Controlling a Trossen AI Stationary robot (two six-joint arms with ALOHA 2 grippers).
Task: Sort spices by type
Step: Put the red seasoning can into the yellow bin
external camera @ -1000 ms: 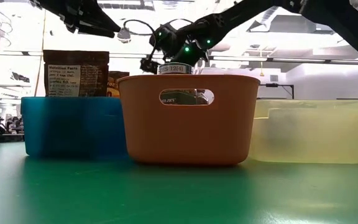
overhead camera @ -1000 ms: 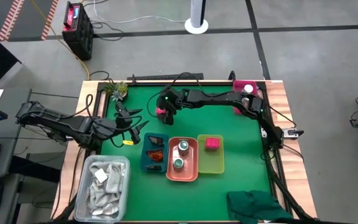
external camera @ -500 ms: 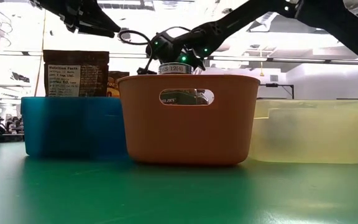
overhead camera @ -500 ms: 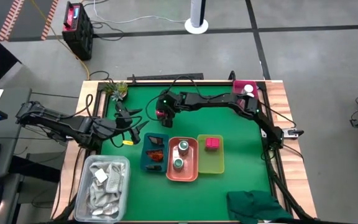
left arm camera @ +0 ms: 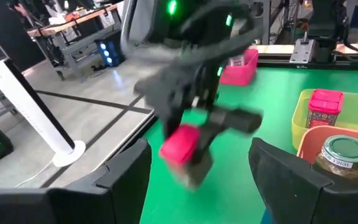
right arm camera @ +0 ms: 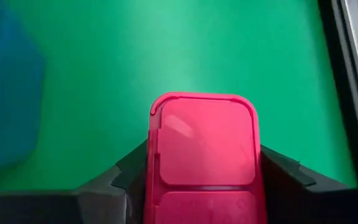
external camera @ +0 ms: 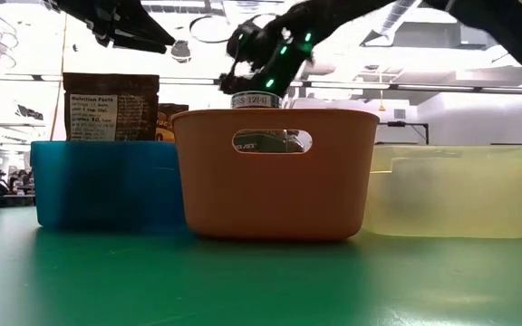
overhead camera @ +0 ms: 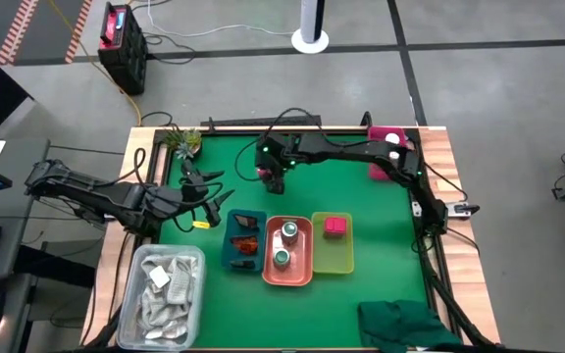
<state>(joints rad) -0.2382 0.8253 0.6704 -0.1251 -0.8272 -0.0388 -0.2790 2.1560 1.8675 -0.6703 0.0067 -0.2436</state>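
Three trays stand side by side toward the near middle of the green table (overhead camera: 361, 206): a blue tray (overhead camera: 230, 257), an orange tray (overhead camera: 304, 255) and a yellow-green tray (overhead camera: 333, 255). A clear bin of grey-white cloths (overhead camera: 163, 286) sits at the near left corner, a green cloth (overhead camera: 400, 326) at the near right edge, and a pink bin (overhead camera: 379, 147) at the far right corner.

Counted in the trays: three packets (overhead camera: 245, 241) in the blue one, two green-lidded jars (overhead camera: 283, 245) in the orange one, one pink box (overhead camera: 334, 226) in the yellow-green one.

The right gripper (overhead camera: 272, 177) hangs above the table behind the blue tray, its fingers pinching a second pink box (right arm camera: 202, 158) from both sides; bare green shows all around it.

The left gripper (overhead camera: 214, 201) hovers left of the blue tray, its fingers (left arm camera: 126, 171) spread with nothing between them.

Open green runs along the far edge and the right side.
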